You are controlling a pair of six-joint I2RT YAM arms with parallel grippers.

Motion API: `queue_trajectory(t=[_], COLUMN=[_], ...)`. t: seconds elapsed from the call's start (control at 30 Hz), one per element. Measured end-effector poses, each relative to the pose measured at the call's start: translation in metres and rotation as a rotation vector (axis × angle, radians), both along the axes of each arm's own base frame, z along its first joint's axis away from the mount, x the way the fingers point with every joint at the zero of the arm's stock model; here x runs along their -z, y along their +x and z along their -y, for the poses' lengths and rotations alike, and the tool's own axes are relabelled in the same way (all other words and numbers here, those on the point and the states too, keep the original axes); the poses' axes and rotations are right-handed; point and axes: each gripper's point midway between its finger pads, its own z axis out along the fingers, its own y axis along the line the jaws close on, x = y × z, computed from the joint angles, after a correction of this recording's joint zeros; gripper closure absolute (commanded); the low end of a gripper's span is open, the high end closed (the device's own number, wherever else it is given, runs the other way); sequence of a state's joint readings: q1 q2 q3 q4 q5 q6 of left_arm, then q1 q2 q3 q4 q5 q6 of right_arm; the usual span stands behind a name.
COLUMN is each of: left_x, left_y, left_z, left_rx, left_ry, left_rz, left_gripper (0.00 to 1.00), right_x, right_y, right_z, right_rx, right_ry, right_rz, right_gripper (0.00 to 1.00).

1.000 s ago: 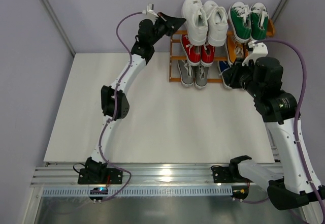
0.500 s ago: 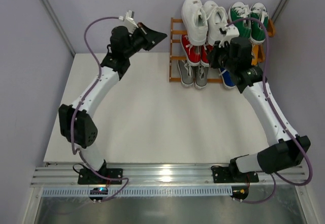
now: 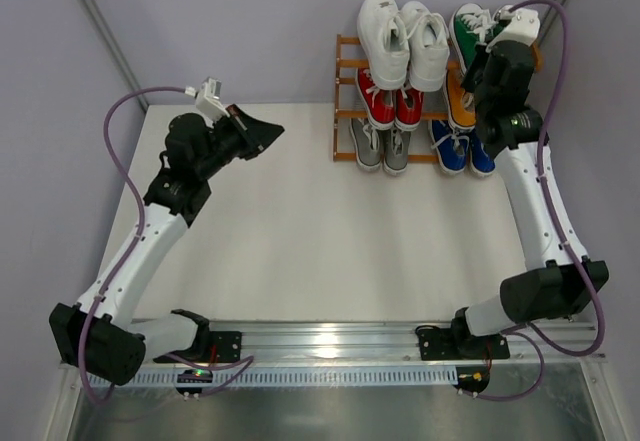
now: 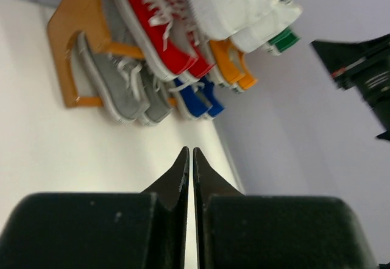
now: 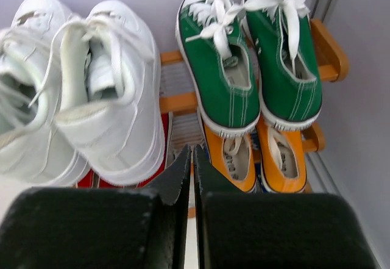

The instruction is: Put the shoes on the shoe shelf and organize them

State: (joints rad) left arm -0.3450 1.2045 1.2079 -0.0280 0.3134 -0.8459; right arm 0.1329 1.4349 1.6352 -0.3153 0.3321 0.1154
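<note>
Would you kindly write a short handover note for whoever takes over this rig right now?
Left claw: shut, empty, hanging left of the shoe shelf, clear of it.
Right claw: shut, empty, above the top tier beside the green pair.
Shoes: white pair and green pair on top; red pair and orange pair in the middle; grey pair and blue pair at the bottom.
Done: all six pairs shelved.
Left: probably only parking the arms.

Shoes fill every row of the shoe shelf [image 3: 345, 114], packed side by side. There is a thin gap between the white shoes [image 5: 103, 80] and the green shoes [image 5: 244, 74]. The right gripper [image 5: 193, 152] hangs near it. The table [image 3: 300, 231] in front is wide open. A wall [image 3: 250, 21] stands close behind.
</note>
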Motion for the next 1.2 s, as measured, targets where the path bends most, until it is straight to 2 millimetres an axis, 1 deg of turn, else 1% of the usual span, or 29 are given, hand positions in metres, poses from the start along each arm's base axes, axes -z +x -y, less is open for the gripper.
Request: queue_trajectory(t=[0.07, 0.1, 0.13, 0.2, 0.27, 0.33, 0.43, 0.5, 0.57, 0.8, 0.93, 0.97, 1.0, 1.03, 1.07, 1.13, 1.17, 1.2], left_x=[0.029, 0.038, 0.046, 0.056, 0.058, 0.052, 0.04, 0.033, 0.03, 0.041, 0.041, 0.041, 0.041, 0.042, 0.043, 0.045, 0.045, 0.046], left_y=[-0.004, -0.005, -0.006, -0.01, -0.015, -0.021, -0.03, -0.035, -0.038, -0.039, -0.039, -0.039, -0.039, -0.039, -0.039, -0.04, -0.04, -0.04], left_z=[-0.005, -0.007, -0.008, -0.011, -0.015, -0.02, -0.029, -0.034, -0.038, -0.04, -0.04, -0.04, -0.04, -0.04, -0.041, -0.042, -0.043, -0.044], left_rx=[-0.012, -0.016, -0.021, -0.028, -0.037, -0.048, -0.07, -0.082, -0.092, -0.1, -0.101, -0.101, -0.1, -0.101, -0.103, -0.109, -0.113, -0.116], left_ry=[0.035, 0.047, 0.057, 0.073, 0.085, 0.092, 0.089, 0.087, 0.09, 0.105, 0.105, 0.105, 0.106, 0.108, 0.111, 0.118, 0.121, 0.125], left_rz=[-0.069, -0.091, -0.109, -0.139, -0.145, -0.13, -0.094, -0.071, -0.055, -0.087, -0.088, -0.088, -0.089, -0.089, -0.092, -0.097, -0.1, -0.101], left_gripper=[1.0, 1.0, 1.0, 1.0, 1.0, 1.0, 1.0, 1.0, 1.0, 1.0, 1.0, 0.99, 0.93, 0.85, 0.73, 0.65, 0.58, 0.57], right_x=[-0.005, -0.006, -0.003, 0.003, 0.014, 0.024, 0.04, 0.047, 0.048, 0.041, 0.038, 0.038, 0.036, 0.034, 0.029, 0.025, 0.018, 0.012], right_y=[0.014, 0.023, 0.034, 0.054, 0.073, 0.089, 0.102, 0.103, 0.103, 0.102, 0.1, 0.099, 0.098, 0.098, 0.096, 0.089, 0.083, 0.074], right_z=[0.008, 0.01, 0.01, 0.007, 0.0, -0.007, -0.017, -0.026, -0.032, -0.04, -0.043, -0.042, -0.041, -0.038, -0.034, -0.027, -0.019, -0.013], right_rx=[0.017, 0.017, 0.013, -0.007, -0.038, -0.068, -0.12, -0.175, -0.219, -0.305, -0.322, -0.316, -0.304, -0.287, -0.253, -0.197, -0.149, -0.118], right_ry=[0.002, 0.003, 0.004, 0.005, 0.007, 0.011, 0.02, 0.035, 0.049, 0.087, 0.103, 0.104, 0.105, 0.102, 0.099, 0.086, 0.075, 0.065], right_rz=[0.01, 0.013, 0.007, -0.006, -0.03, -0.051, -0.088, -0.107, -0.111, -0.097, -0.1, -0.102, -0.105, -0.102, -0.095, -0.097, -0.083, -0.073], right_gripper=[0.96, 0.96, 0.96, 0.96, 0.96, 0.96, 0.96, 0.96, 0.96, 0.96, 0.96, 0.96, 0.96, 0.85, 0.81, 0.7, 0.65, 0.62])
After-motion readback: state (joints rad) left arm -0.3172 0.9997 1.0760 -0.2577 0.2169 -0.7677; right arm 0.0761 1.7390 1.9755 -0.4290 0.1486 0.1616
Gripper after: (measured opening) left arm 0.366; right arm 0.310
